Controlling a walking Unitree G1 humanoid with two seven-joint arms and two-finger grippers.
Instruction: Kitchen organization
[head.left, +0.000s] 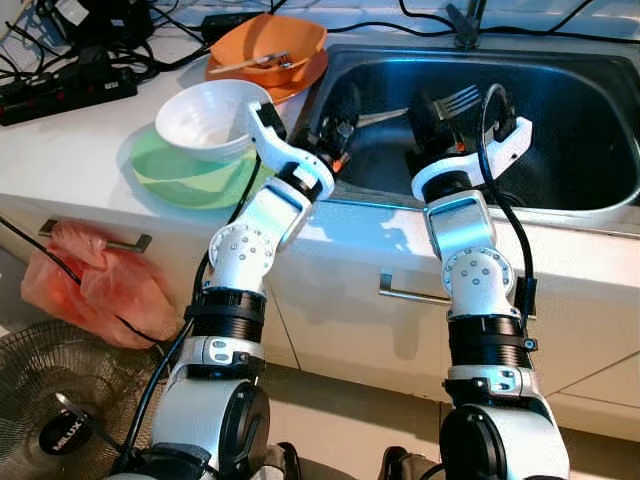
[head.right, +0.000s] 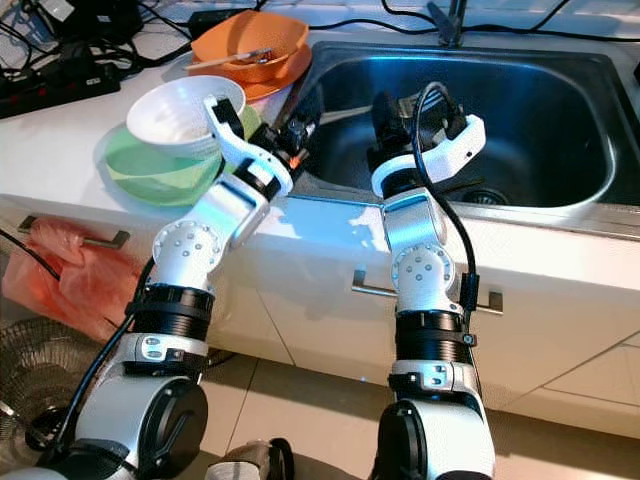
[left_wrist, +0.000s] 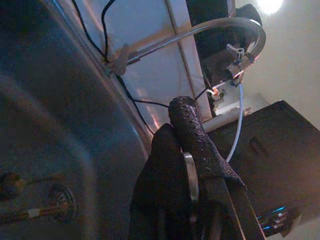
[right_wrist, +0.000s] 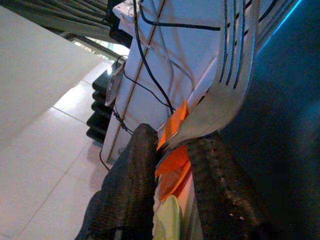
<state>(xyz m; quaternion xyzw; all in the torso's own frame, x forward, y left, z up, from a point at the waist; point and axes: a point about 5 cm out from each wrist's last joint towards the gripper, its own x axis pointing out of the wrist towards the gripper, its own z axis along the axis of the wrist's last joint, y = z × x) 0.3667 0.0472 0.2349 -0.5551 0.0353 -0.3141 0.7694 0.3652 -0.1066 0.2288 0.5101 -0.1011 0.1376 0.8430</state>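
A metal fork (head.left: 460, 98) hangs over the steel sink (head.left: 570, 130), its tines toward the right and its handle (head.left: 382, 117) running left. My right gripper (head.left: 432, 112) is shut on the fork just behind the tines, which appear close up in the right wrist view (right_wrist: 235, 75). At the sink's left wall, my left gripper (head.left: 342, 128) is shut on the end of the handle, and a thin metal strip (left_wrist: 189, 172) sits pinched between its black fingers (left_wrist: 192, 135). The fork spans the gap between both grippers.
On the counter to the left, a white bowl (head.left: 205, 118) rests on a green plate (head.left: 175, 175). Behind them are an orange bowl (head.left: 270, 45) holding a utensil, plus power strips and cables (head.left: 60, 90). An orange bag (head.left: 90, 285) hangs from a drawer handle. A fan (head.left: 50, 400) stands on the floor.
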